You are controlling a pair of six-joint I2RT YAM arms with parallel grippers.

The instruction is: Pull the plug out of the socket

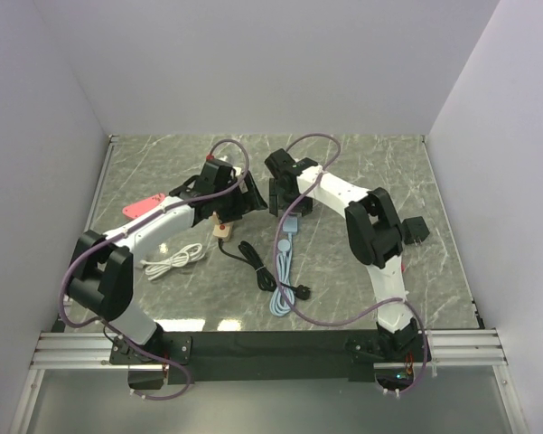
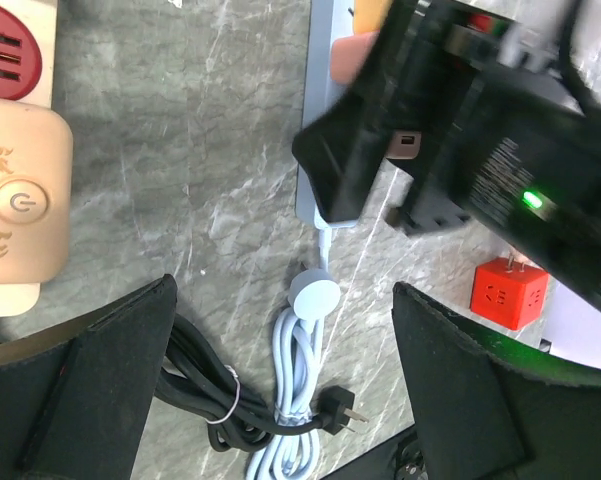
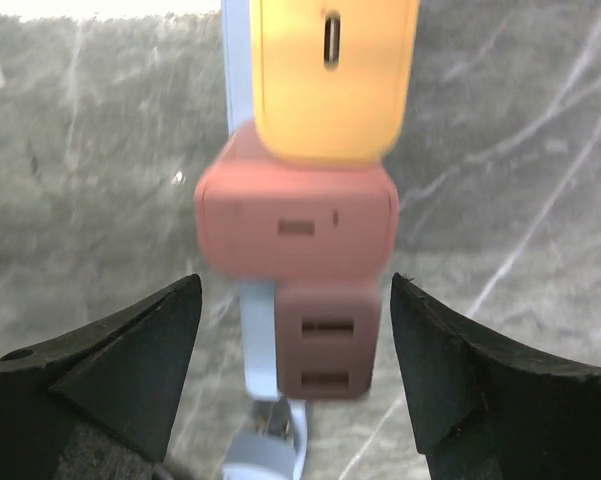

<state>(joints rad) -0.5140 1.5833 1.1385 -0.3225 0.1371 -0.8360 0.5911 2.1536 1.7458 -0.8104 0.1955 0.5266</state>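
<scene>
The right end effector stood wide, its two black fingers spread to either side of the lower frame in the right wrist view, holding nothing. Straight ahead of it, at the centre of that frame, a pale blue plastic power strip lay on the grey marbled counter. Its long axis ran top to bottom, in line with the end effector's reach.

Three blocks sat in a row along the strip: a yellow rounded plug block at the top, a pink rounded plug block in the middle, and a small dark red adaptor lowest, between the fingers. Blur hid whether any was fully seated. The fingers straddled the strip's width, so closing would likely catch a block across its short sides.

The left end effector was also wide and empty. In the left wrist view the strip lay at upper centre, beyond its fingers and partly under the right arm, so the right arm looked nearer. A tan socket block with a power button lay at the left edge.
</scene>
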